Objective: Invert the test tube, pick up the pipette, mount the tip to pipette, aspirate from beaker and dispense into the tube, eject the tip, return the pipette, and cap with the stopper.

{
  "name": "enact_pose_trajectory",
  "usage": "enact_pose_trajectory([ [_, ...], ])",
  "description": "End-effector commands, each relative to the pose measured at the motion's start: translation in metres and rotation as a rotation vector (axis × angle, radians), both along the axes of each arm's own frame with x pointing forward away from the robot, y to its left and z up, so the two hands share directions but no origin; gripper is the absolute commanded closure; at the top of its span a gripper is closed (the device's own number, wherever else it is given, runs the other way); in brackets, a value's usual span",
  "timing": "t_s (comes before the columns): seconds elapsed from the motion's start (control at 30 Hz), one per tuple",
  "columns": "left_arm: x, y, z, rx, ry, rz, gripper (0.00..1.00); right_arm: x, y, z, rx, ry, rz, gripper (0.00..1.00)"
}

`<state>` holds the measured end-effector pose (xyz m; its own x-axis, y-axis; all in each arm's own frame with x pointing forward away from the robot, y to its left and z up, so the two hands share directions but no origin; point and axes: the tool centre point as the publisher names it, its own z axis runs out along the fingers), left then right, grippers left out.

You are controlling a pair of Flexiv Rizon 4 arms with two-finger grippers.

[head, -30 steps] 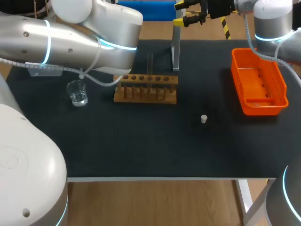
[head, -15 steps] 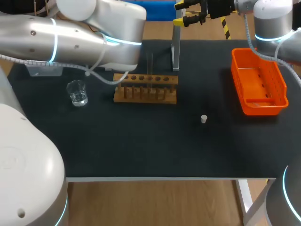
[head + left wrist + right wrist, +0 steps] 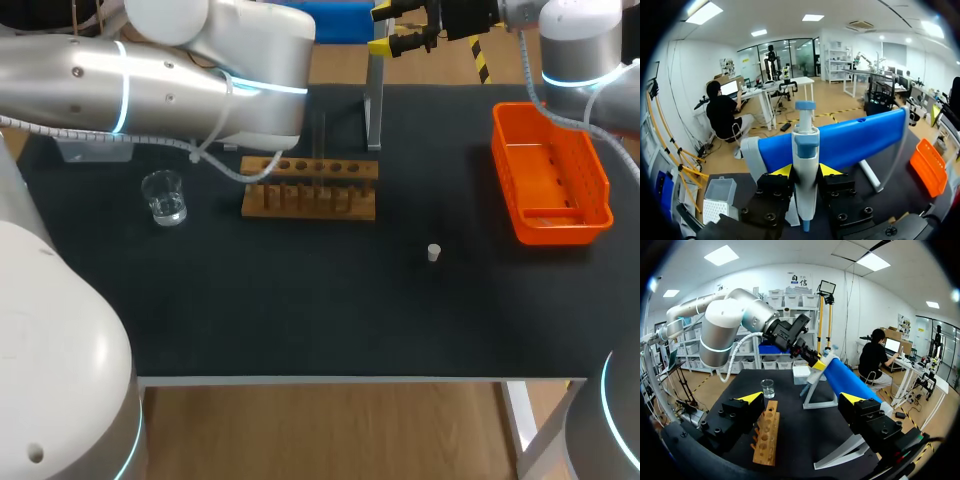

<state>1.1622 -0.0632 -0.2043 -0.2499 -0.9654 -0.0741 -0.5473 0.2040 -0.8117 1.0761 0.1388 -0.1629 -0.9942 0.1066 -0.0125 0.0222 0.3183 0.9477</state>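
In the left wrist view my left gripper (image 3: 805, 171) is shut on the white and blue pipette (image 3: 805, 145), which stands upright between its yellow fingertips (image 3: 782, 171), just in front of the blue-topped pipette stand (image 3: 850, 140). In the head view my left arm's bulk hides that gripper. The wooden tube rack (image 3: 310, 187) holds a thin upright test tube (image 3: 320, 135). The glass beaker (image 3: 164, 196) stands left of the rack. A small white stopper (image 3: 433, 252) lies to the rack's right. My right gripper (image 3: 405, 28) hangs open above the stand, holding nothing.
An orange basket (image 3: 550, 170) stands at the right side of the black mat. The tip box (image 3: 717, 197) sits at the far left, mostly under my left arm in the head view. The stand's grey post (image 3: 373, 110) rises behind the rack.
My left arm has shifted slightly to the right over the back of the table, the pipette still in its gripper. The right arm has not moved.
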Motion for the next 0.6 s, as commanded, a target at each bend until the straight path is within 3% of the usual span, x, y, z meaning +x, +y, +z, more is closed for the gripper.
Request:
enact_pose_trajectory([
  [0.03, 0.0047, -0.001, -0.0011, -0.005, 0.013, -0.005, 0.56, 0.0009, -0.0012, 0.0011, -0.004, 0.003, 0.004, 0.0],
  [0.07, 0.005, -0.0014, -0.0016, -0.007, 0.014, -0.009, 0.19, 0.0009, -0.0012, 0.0011, -0.004, 0.003, 0.004, 0.0],
  [0.1, 0.0052, -0.0018, -0.0018, -0.007, 0.015, -0.011, 0.0, 0.0009, -0.0012, 0.0011, -0.004, 0.003, 0.004, 0.0],
  [0.6, -0.0019, -0.0043, 0.007, -0.028, 0.003, -0.019, 0.0, 0.0009, -0.0012, 0.0011, -0.004, 0.003, 0.004, 0.0],
])
